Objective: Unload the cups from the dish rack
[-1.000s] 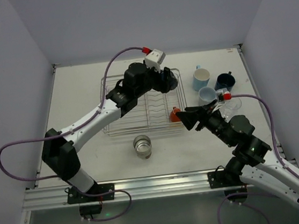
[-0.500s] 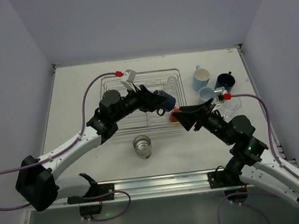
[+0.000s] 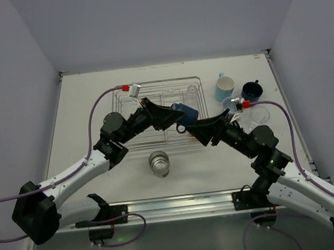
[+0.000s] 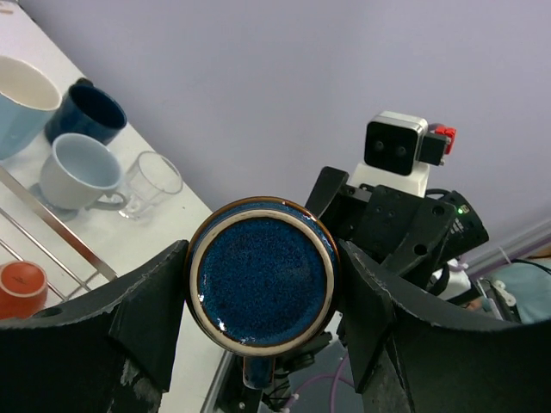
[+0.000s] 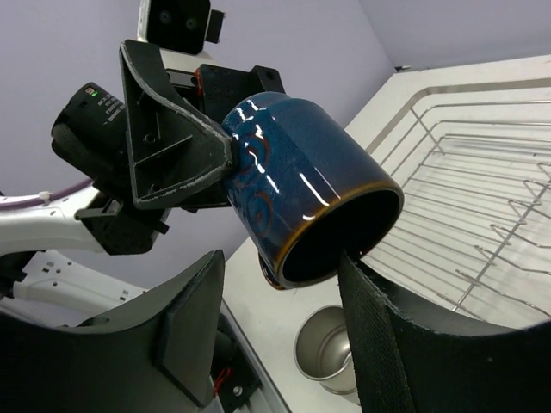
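Item: dark blue mug (image 5: 293, 172), glazed ceramic.
Location: aloft over the rack (image 3: 150, 84), mid-desk.
Held: left claw (image 4: 263, 292) clenched across its body. Right claw (image 5: 280, 258) spread at the rim; contact unclear.
Handling: likely rigid, weighty, slick, chippable. Grip the wall at the rim.

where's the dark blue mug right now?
Top view: mug held in left claw over the rack's right side, mouth toward the open right claw.

The table (image 3: 86, 104) is white and matte. A silver metal rail (image 3: 176, 205) runs along all its near edge. Pale lilac walls (image 3: 155, 18) stand at the back, at the left and at the right, meeting the table at its edges.
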You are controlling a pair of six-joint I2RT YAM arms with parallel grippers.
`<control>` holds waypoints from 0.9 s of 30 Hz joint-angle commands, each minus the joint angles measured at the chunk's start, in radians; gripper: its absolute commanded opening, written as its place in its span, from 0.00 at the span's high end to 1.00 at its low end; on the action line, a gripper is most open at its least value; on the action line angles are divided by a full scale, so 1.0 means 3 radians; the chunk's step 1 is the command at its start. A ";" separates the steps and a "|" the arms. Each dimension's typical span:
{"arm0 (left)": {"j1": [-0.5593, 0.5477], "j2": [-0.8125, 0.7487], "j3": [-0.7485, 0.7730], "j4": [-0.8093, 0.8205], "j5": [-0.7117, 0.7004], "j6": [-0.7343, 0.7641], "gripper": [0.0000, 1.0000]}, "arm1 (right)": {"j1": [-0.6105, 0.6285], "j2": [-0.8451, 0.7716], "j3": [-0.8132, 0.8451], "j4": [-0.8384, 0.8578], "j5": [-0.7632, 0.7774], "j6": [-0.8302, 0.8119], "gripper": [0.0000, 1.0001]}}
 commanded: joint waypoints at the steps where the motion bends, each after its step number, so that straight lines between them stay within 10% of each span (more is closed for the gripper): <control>1: 0.0015 -0.0022 -0.0086 0.0638 0.0159 -0.0302 0.92 | -0.0009 0.0101 0.0081 0.0390 -0.0279 0.0032 0.43; 14: -0.0082 -0.0088 -0.0265 0.0715 0.0185 -0.0344 0.76 | -0.0014 0.0592 0.0072 0.1345 -0.0622 0.0190 0.60; 20: -0.0082 -0.0252 -0.0342 0.0378 0.0129 -0.0104 0.35 | -0.0009 0.0525 0.0015 0.1296 -0.0454 0.0160 0.97; 24: -0.0077 -0.0548 -0.0184 -0.0524 -0.0203 0.0356 0.01 | -0.0009 0.0418 0.0051 0.0836 -0.0412 0.0088 1.00; 27: -0.0077 -0.0732 0.0010 -0.1108 -0.0504 0.0770 0.00 | -0.0004 0.0331 0.0107 0.0243 -0.0443 0.0017 1.00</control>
